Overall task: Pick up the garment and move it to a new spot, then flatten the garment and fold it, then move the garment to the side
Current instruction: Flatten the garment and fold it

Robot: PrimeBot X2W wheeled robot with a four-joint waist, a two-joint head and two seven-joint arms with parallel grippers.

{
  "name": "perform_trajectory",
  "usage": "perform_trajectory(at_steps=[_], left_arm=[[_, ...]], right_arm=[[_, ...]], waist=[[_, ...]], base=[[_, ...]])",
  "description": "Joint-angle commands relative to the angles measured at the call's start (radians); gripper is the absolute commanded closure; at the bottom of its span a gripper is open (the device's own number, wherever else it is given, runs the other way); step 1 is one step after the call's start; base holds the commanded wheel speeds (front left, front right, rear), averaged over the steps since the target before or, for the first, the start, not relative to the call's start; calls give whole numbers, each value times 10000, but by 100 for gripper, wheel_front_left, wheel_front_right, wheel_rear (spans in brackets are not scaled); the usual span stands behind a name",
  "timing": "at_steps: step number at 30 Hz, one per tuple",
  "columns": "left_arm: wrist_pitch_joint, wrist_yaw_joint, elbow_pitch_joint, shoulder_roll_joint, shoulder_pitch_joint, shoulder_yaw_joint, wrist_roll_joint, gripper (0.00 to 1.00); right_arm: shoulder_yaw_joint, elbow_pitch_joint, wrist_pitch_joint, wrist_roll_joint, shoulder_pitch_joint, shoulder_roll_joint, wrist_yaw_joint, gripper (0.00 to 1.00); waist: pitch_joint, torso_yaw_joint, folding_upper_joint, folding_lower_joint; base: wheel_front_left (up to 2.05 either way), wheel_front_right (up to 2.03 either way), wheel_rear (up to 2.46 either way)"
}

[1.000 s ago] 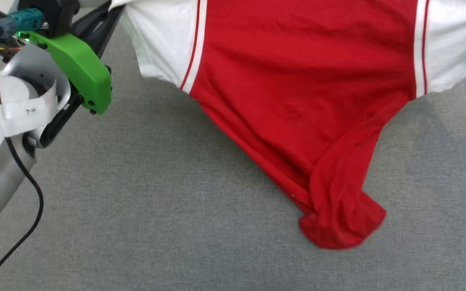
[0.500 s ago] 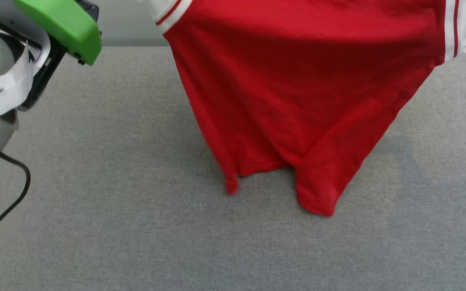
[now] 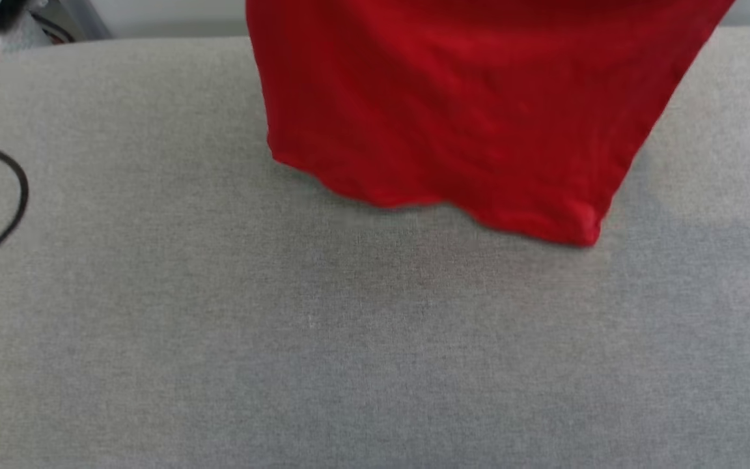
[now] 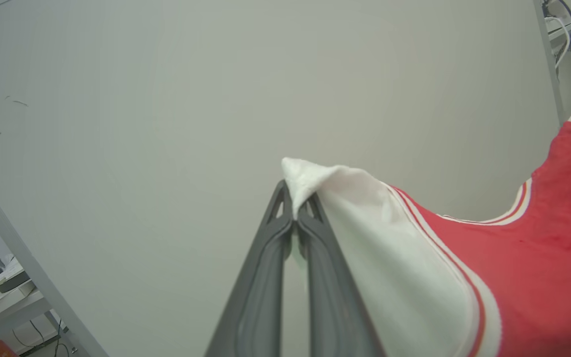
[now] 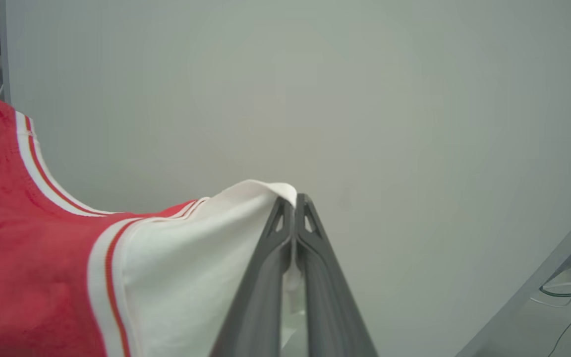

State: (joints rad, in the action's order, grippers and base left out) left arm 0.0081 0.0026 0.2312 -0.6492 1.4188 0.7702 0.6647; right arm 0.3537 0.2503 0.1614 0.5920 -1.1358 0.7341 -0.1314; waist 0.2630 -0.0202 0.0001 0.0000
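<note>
Now, mid-move, your left gripper (image 4: 293, 218) and right gripper (image 5: 294, 206) clench the red, white-sleeved jersey T-shirt (image 3: 466, 117); next, lay it flat below them.

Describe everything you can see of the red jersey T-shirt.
The jersey T-shirt is soft red knit with white sleeves and red-white striped trim. It hangs spread out, its hem low over the grey cloth surface. The left gripper and right gripper are each shut on a sleeve tip.

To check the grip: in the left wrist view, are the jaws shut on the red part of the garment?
No, the left gripper has its jaws shut on the white sleeve of the garment.
</note>
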Motion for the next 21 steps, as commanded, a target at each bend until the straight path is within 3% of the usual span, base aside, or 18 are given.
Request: perform_trajectory(at_steps=[1,13,21], left_arm=[[-91,-84,297,130,465,-78,-82,100],[-1083,-701,3509,1176,4062,-446,-718,100],[-1970,-1031,5288,1589,5078,-441,-758,100]], right_arm=[[-7,279,-58,-195,-498,-203,7,100],[429,3331,-1270,-1920,-4786,-1319,7,100],[608,4895,-2403,-2313,-6225,-1881,7,100]], waist=[[796,-149,-1,0],[2547,-245,-1,0],[2995,-316,-1,0]], base=[[0,0,0],[0,0,0],[0,0,0]])
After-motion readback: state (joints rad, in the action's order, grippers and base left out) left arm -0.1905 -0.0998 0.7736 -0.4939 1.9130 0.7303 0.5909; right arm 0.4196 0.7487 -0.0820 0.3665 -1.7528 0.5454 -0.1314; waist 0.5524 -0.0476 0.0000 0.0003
